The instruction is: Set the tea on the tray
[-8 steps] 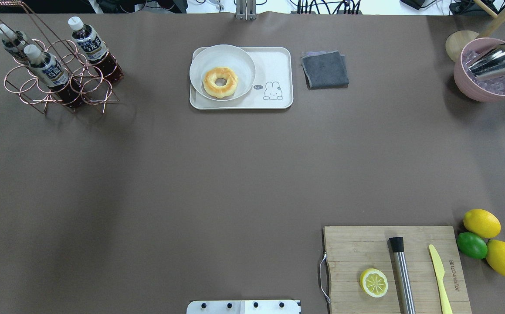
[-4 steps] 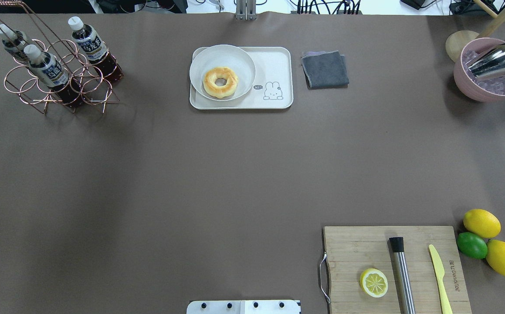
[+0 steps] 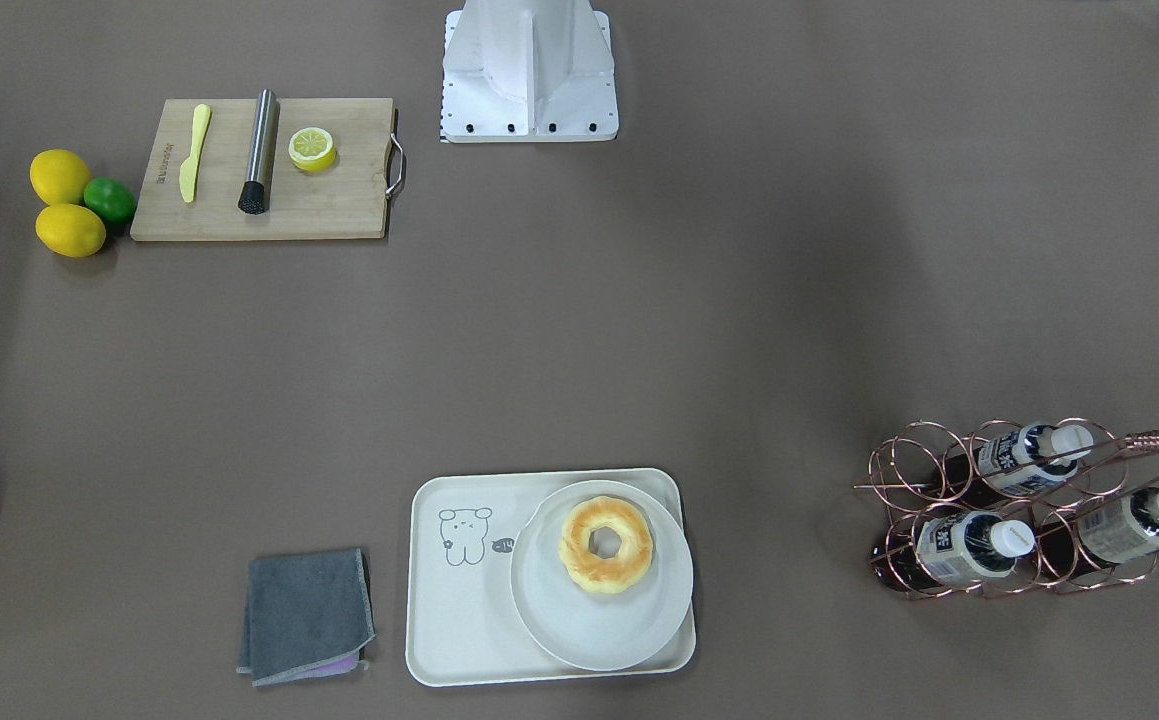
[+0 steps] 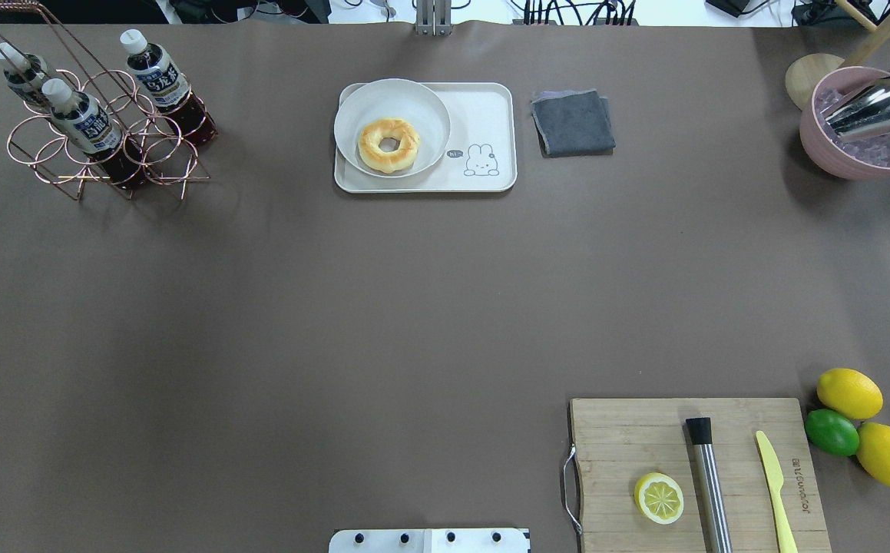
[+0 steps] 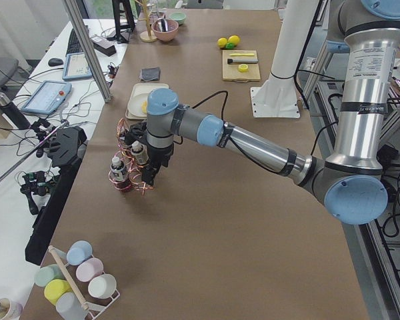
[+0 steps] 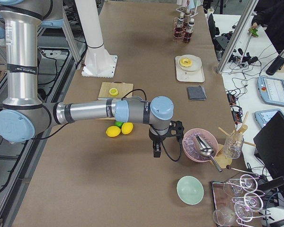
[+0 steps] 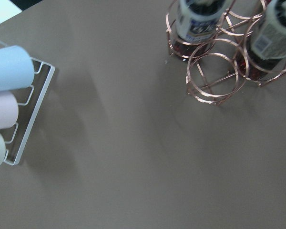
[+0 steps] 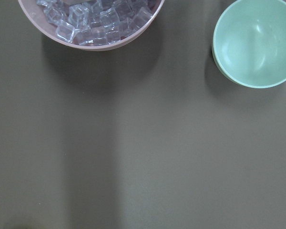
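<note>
Three tea bottles (image 4: 157, 77) with white caps stand in a copper wire rack (image 4: 107, 157) at the table's far left; they also show in the front view (image 3: 969, 545) and the left wrist view (image 7: 200, 19). The cream tray (image 4: 483, 115) lies at the far middle, with a white plate (image 4: 421, 104) and a doughnut (image 4: 388, 144) on its left part. My left gripper (image 5: 150, 177) hangs beside the rack and shows only in the left side view; it is open. My right gripper (image 6: 156, 151) hangs next to the pink ice bowl (image 6: 199, 144); I cannot tell its state.
A grey cloth (image 4: 573, 123) lies right of the tray. A cutting board (image 4: 644, 438) at the near right holds a lemon half, a muddler and a yellow knife, with lemons and a lime (image 4: 832, 432) beside it. A green bowl (image 8: 255, 43) and a rack of pastel cups (image 7: 9, 95) stand at the table's ends.
</note>
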Tool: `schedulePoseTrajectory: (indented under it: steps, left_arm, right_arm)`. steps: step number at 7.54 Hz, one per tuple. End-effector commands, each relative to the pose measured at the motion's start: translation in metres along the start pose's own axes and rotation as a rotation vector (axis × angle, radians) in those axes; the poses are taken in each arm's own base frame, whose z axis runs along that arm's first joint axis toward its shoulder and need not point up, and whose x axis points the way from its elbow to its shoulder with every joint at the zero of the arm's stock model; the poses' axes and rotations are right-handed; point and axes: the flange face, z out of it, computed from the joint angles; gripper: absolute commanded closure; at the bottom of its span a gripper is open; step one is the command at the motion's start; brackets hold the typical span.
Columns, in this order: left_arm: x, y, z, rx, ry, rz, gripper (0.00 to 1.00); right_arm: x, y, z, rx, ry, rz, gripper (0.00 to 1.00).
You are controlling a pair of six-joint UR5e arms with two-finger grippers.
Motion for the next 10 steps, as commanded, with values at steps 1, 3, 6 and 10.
schedulePoseTrajectory:
  steps: [1, 3, 6, 10]
  left_arm:
    - [0.038, -0.021, -0.014, 0.15, 0.047, -0.024, 0.33]
    - [0.047, -0.018, -0.009, 0.174, 0.164, -0.006, 0.02]
    - [0.096, -0.02, 0.018, 0.189, 0.243, -0.238, 0.02]
    - [0.152, -0.049, 0.044, 0.249, 0.142, -0.364, 0.02]
  right_arm:
    - [-0.001, -0.001, -0.001, 0.002, 0.001, -0.002, 0.0]
    - [0.001, -0.002, 0.001, -0.002, 0.005, 0.0, 0.0]
    - [0.004, 0.0, 0.003, -0.007, 0.006, 0.005, 0.0]
    - [0.006, 0.003, 0.004, -0.008, 0.006, 0.01, 0.0]
